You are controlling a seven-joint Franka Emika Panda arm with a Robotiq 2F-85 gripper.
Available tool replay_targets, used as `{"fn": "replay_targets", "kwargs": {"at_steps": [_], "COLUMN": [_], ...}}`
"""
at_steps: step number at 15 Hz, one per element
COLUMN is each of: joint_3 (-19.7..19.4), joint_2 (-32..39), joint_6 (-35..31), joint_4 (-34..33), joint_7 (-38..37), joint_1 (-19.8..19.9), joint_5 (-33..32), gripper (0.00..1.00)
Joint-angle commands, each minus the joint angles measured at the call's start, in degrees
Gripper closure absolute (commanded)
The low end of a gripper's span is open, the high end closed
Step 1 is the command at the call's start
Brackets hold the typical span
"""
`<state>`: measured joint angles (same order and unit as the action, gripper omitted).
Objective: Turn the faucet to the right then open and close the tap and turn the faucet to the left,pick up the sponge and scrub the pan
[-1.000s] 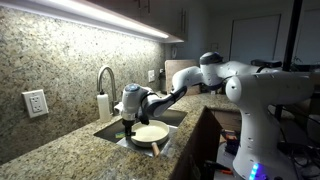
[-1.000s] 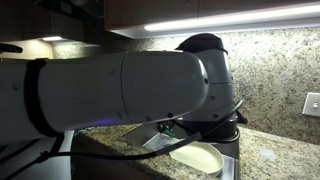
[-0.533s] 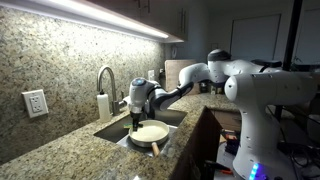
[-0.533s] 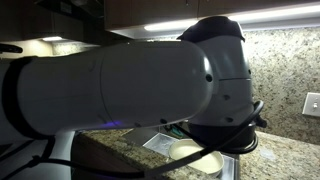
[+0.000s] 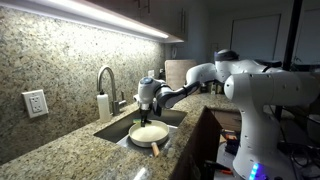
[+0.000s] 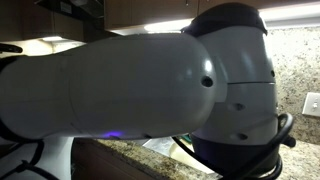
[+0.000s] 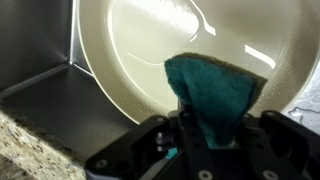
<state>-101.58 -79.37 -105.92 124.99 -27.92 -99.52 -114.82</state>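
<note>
My hand (image 7: 208,130) is clamped on the sponge (image 7: 215,90), low in the middle of the wrist view, over the pan (image 7: 140,50). I think the sponge is soft and light, so gripping one end leaves the other free to rub.

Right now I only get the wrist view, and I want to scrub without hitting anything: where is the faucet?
Observer: The faucet stands at the back of the sink, by the stone wall, beyond the pan. The pincer hangs over the pan, apart from the faucet.
Operator: Anything next to it?
Observer: A white bottle stands right beside the faucet's base.
Operator: And the pan's handle?
Observer: The handle points toward the front edge of the counter, away from the faucet.
</note>
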Motion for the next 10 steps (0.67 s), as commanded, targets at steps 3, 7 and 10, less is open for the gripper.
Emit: {"fn": "replay_targets", "kwargs": {"at_steps": [3,7,10], "joint_3": [-0.7,-1.7,-1.8], "joint_2": [-1.3,-2.6,-3.1], "joint_6": [1.2,1.7,2.2], "joint_4": [1.3,1.0,0.9], "joint_7": [-3.4,-5.6,-6.7], "joint_1": [2.8,3.1,2.9], "joint_5": [0.0,-0.1,-0.2], "gripper": [0.97,0.6,0.42]}}
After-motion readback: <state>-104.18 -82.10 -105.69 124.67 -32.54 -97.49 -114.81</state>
